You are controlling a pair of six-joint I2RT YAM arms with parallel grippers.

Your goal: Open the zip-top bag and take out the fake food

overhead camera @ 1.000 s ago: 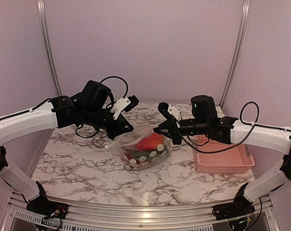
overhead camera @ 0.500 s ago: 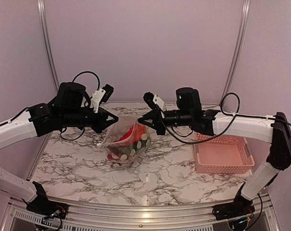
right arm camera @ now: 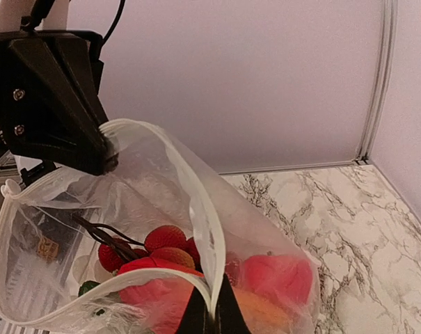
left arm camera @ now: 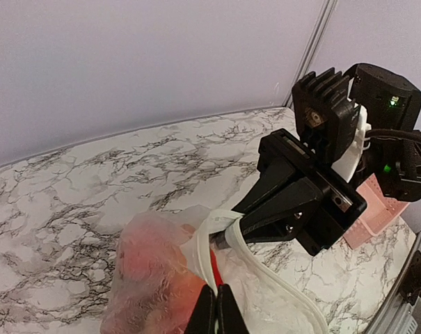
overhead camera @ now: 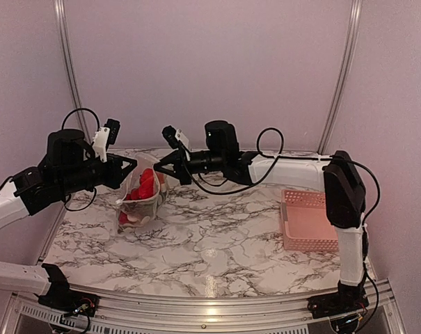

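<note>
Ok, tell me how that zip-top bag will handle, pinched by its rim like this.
The zip-top bag looks thin and floppy: its rim sags in a loop between both pinches. It probably hangs bottom-heavy, with the fake food piled low. The glossy film may slip from the right fingers.

One bag (overhead camera: 136,200), one basket (overhead camera: 309,223)

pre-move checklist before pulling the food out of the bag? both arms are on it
1. Left gripper shut on zip-top bag rim: ok.
2. Right gripper shut on opposite rim: ok.
3. Bag mouth parted: ok, wide in the right wrist view.
4. Fake food out of bag: not ok, inside.
5. A gripper free to reach in: not ok.
6. Bag bottom resting on table: cannot tell.
</note>
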